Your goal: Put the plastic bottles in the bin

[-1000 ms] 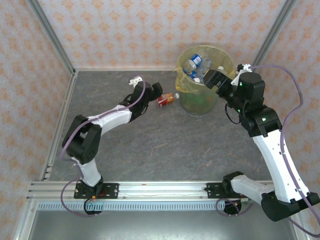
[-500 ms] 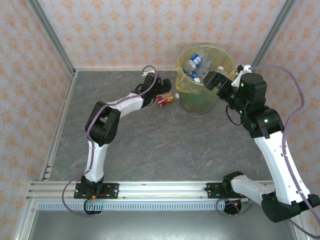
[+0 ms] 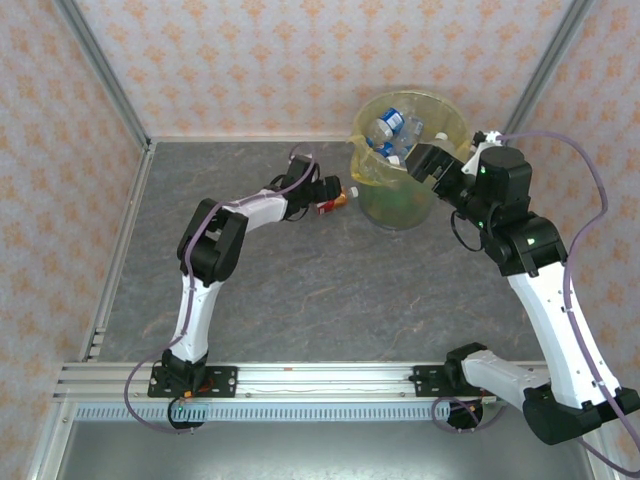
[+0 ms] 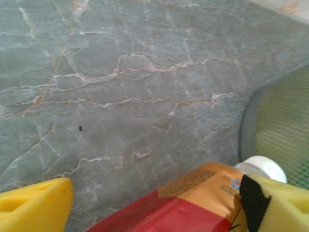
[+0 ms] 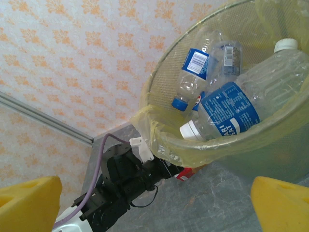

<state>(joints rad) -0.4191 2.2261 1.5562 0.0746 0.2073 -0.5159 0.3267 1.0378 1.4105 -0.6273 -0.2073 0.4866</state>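
Now, on the table [image 3: 300, 290], the bin [image 3: 400, 205] stands far right with clear bottles [image 5: 227, 108] inside; the red-orange bottle [image 4: 193, 203] lies just left of it; the left tool [image 3: 322, 193] straddles this bottle, open, gripping nothing; it should close next; the right tool [image 3: 432, 163] hangs open, empty.

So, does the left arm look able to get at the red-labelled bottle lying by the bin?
Probably yes. The left tool is open, with the bottle lying between its fingers on the table. Nothing stands in the way, though the bin sits close beside the cap.
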